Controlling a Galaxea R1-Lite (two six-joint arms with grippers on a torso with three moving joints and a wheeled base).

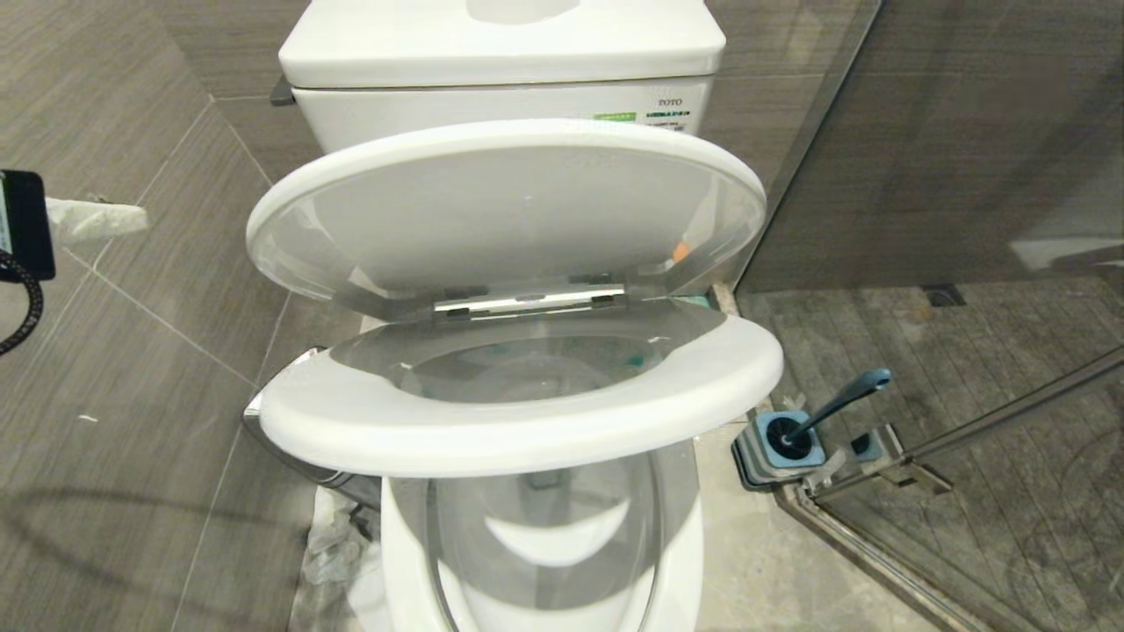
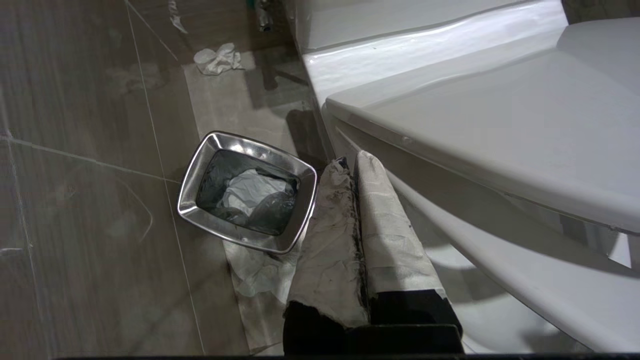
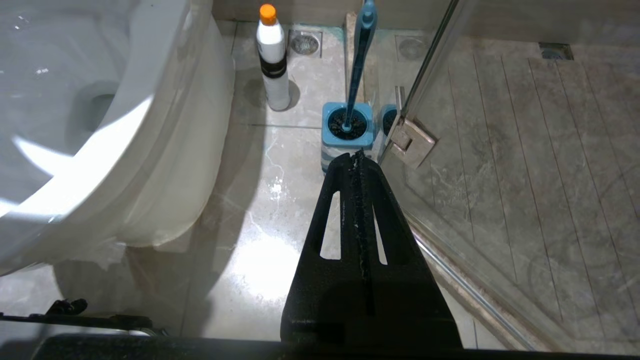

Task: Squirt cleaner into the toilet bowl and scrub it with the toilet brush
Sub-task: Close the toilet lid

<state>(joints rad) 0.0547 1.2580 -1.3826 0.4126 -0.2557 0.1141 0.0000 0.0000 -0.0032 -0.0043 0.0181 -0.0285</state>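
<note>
The toilet bowl [image 1: 544,544] stands in the middle with its lid [image 1: 509,211] up and its seat [image 1: 518,421] tilted partway above the rim. My left gripper [image 2: 350,161], its fingers wrapped in white tape, is shut and empty, held in the air well to the left of the toilet, clear of the seat. To the right of the toilet the toilet brush [image 1: 841,402] leans in its blue holder [image 1: 781,439]. My right gripper [image 3: 356,157] hangs shut and empty above the floor, short of the brush [image 3: 362,60]. The cleaner [image 3: 272,55] stands upright beyond, beside the bowl [image 3: 100,125].
A steel-rimmed bin [image 2: 247,192] with crumpled paper inside stands on the floor left of the toilet. More paper [image 2: 217,57] lies farther back. A glass shower door with a metal hinge [image 3: 412,142] closes off the right side, right beside the brush holder.
</note>
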